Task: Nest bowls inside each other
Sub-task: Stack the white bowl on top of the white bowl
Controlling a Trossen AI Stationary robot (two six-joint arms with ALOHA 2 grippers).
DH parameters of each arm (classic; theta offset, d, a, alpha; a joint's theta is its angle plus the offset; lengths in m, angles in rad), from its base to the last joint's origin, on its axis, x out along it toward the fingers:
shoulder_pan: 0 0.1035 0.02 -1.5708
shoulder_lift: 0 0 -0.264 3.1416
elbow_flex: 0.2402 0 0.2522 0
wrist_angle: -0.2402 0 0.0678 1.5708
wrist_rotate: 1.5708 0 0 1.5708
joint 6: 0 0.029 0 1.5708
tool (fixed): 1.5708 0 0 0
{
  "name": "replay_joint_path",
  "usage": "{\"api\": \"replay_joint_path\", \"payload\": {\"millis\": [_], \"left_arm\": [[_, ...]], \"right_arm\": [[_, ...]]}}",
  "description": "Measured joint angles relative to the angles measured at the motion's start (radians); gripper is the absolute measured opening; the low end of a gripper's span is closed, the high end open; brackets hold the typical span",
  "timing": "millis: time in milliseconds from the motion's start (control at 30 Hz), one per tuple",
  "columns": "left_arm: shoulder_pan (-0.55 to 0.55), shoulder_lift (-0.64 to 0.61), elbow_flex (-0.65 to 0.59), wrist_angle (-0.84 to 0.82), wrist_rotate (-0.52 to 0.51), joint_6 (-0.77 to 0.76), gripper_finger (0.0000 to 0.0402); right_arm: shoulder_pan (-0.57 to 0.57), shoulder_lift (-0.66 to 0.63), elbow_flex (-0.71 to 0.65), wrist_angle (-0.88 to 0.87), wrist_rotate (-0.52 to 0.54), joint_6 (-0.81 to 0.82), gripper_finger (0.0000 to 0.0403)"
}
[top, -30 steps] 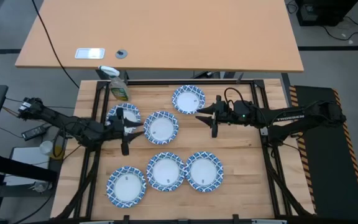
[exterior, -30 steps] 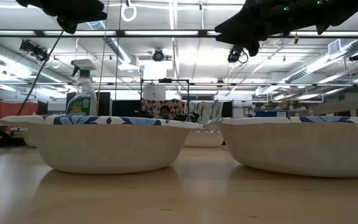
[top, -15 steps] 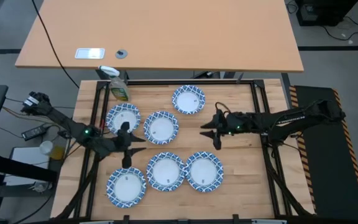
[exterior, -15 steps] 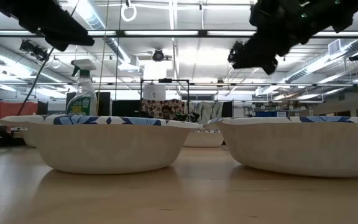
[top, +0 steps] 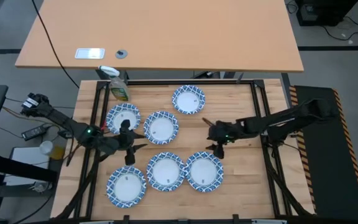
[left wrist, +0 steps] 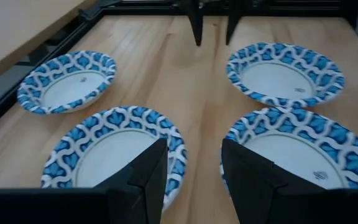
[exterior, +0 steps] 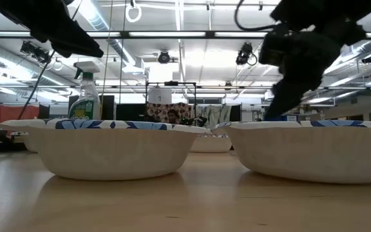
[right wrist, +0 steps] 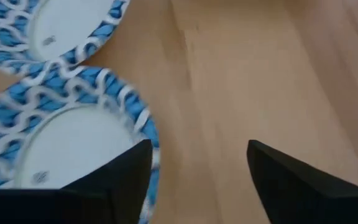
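Six bowls, white inside with blue-patterned rims, rest apart on their bases on the wooden table: far (top: 188, 99), left (top: 123, 116), middle (top: 161, 127), and three near the front (top: 127, 185), (top: 165, 171), (top: 204, 171). My left gripper (top: 140, 140) hovers open between the middle bowl (left wrist: 114, 155) and a front bowl (left wrist: 303, 155), pointing toward the table's right. My right gripper (top: 206, 135) is open and tipped down, above bare wood just beyond the far rim of the front right bowl (right wrist: 67, 143). Neither holds anything.
A green-yellow spray bottle (top: 118, 87) stands at the table's far left corner. A black frame rail (top: 185, 81) runs round the work area. Bare wood (top: 235, 106) lies between the far bowl and the right rail. In the low view my right gripper (exterior: 288, 84) hangs behind a bowl (exterior: 314, 148).
My right gripper has dropped and moved toward the table's near edge, tipping from nearly level to pointing steeply down, and its fingers stand wider apart. My left gripper has sunk a little and shifted toward the near edge, still open. No bowl has moved.
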State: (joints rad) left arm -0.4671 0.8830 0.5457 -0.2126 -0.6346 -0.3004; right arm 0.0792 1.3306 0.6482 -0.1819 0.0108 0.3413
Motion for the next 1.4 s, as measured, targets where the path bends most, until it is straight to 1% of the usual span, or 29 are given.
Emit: {"api": "replay_joint_path", "payload": {"millis": [100, 200, 267, 333, 400, 433, 500, 667, 800, 900, 1133, 1300, 1400], "left_arm": [[0.029, 0.001, 0.000, 0.004, 0.000, 0.000, 0.0155], [0.048, 0.001, 0.000, 0.006, 0.000, 0.000, 0.0155], [0.050, 0.001, 0.000, 0.006, 0.000, 0.000, 0.0155], [0.047, 0.001, 0.000, 0.006, 0.001, -0.001, 0.0155], [0.037, 0.001, 0.000, 0.006, 0.001, -0.004, 0.0155], [0.031, 0.001, 0.000, 0.006, 0.003, -0.004, 0.0155], [0.020, 0.001, 0.000, 0.006, 0.004, -0.004, 0.0155], [0.007, 0.001, 0.000, 0.005, 0.004, -0.003, 0.0155], [0.007, 0.001, 0.000, -0.002, 0.004, -0.003, 0.0155], [0.007, 0.001, 0.000, -0.003, 0.004, 0.000, 0.0155], [-0.002, 0.001, 0.000, -0.004, 0.009, 0.000, 0.0155], [-0.015, 0.001, -0.001, -0.008, 0.008, 0.000, 0.0155], [-0.027, 0.001, -0.001, -0.016, 0.009, 0.000, 0.0155]], "right_arm": [[-0.009, 0.104, 0.096, 0.002, 0.044, -0.094, 0.0285], [-0.021, 0.219, 0.208, -0.004, 0.052, -0.208, 0.0282], [-0.038, 0.286, 0.279, -0.039, 0.062, -0.274, 0.0276], [-0.059, 0.332, 0.349, -0.107, 0.129, -0.340, 0.0269], [-0.079, 0.367, 0.407, -0.184, 0.227, -0.398, 0.0264], [-0.087, 0.380, 0.431, -0.209, 0.272, -0.422, 0.0262], [-0.100, 0.403, 0.471, -0.229, 0.329, -0.473, 0.0261], [-0.121, 0.456, 0.493, -0.206, 0.437, -0.605, 0.0263], [-0.173, 0.504, 0.493, -0.200, 0.440, -0.626, 0.0263], [-0.208, 0.531, 0.493, -0.197, 0.502, -0.619, 0.0260], [-0.286, 0.534, 0.492, -0.179, 0.484, -0.586, 0.0247], [-0.327, 0.534, 0.492, -0.178, 0.398, -0.630, 0.0238], [-0.344, 0.534, 0.492, -0.178, 0.368, -0.641, 0.0236]]}}
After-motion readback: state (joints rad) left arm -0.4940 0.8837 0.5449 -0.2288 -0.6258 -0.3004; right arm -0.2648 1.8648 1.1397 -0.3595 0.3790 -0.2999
